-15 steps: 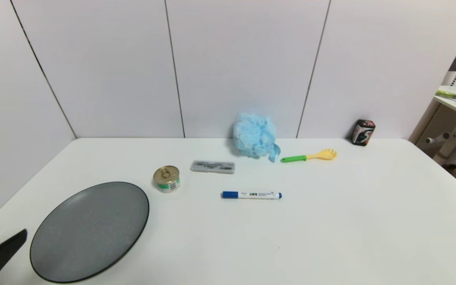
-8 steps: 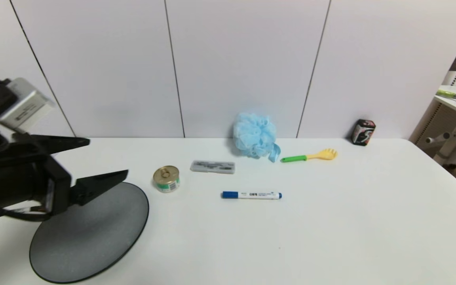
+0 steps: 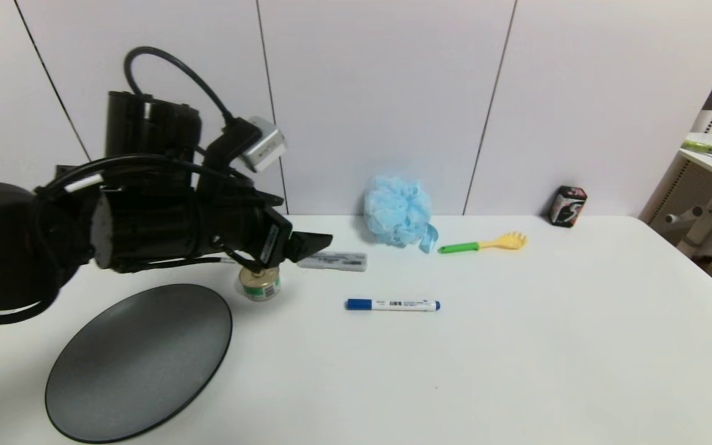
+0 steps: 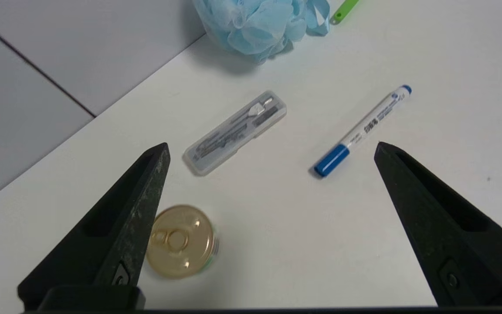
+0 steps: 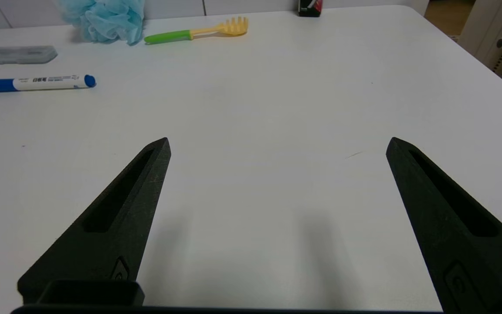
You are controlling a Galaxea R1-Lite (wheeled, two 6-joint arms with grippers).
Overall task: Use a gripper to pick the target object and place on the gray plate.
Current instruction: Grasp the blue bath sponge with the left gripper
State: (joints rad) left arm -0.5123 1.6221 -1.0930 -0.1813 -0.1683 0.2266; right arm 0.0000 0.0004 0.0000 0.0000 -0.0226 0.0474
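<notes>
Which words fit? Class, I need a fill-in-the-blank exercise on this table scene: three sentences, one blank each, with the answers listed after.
1. The left gripper hangs above the table with its fingers ____.
2. The marker on the table has a ____ cap.
3. The yellow fork beside the blue bath pouf has a ____ handle.

Missing words: open; blue; green

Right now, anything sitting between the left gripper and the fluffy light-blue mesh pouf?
Yes. The flat clear plastic case lies on the table between the open left gripper and the pouf. The gold-topped can sits beside one finger; the blue-capped white marker lies off to the side.
</notes>
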